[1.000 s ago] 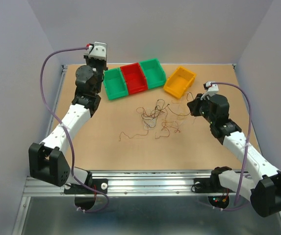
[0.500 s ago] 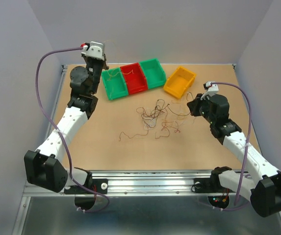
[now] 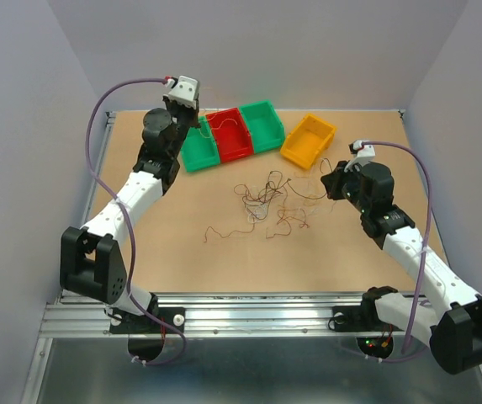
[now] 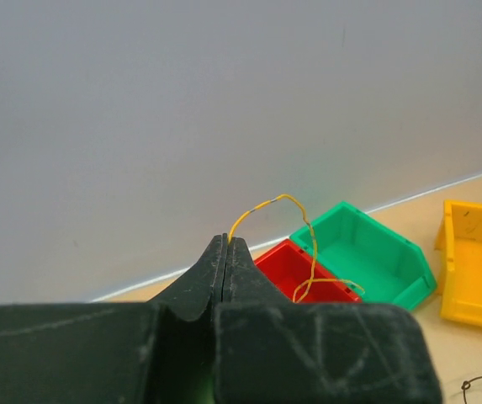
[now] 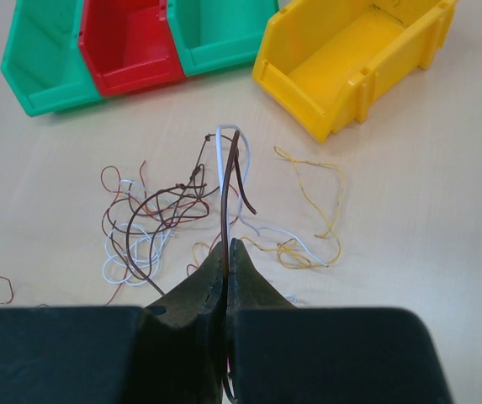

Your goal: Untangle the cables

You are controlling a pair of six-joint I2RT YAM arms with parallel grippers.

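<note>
The cables (image 3: 262, 199) lie as a loose tangle of brown, white, red and yellow loops mid-table, also seen in the right wrist view as the tangle (image 5: 161, 215). My right gripper (image 5: 226, 246) is shut on a brown cable (image 5: 228, 181) that rises from the tangle; from above, the right gripper (image 3: 330, 182) sits at the tangle's right edge. My left gripper (image 4: 226, 241) is shut on a thin yellow cable (image 4: 284, 199). That cable arches up and dangles over the red bin (image 4: 306, 271). From above, the left gripper (image 3: 195, 116) hovers over the bins.
A row of bins stands at the back: green bin (image 3: 195, 145), red bin (image 3: 229, 135), second green bin (image 3: 262, 126), and a yellow bin (image 3: 308, 140) set askew. Loose yellow strands (image 5: 312, 210) lie right of the tangle. Grey walls enclose the table.
My left arm has swung right from the back left corner to above the green and red bins, carrying the yellow cable. The right arm and the tangle have not moved.
</note>
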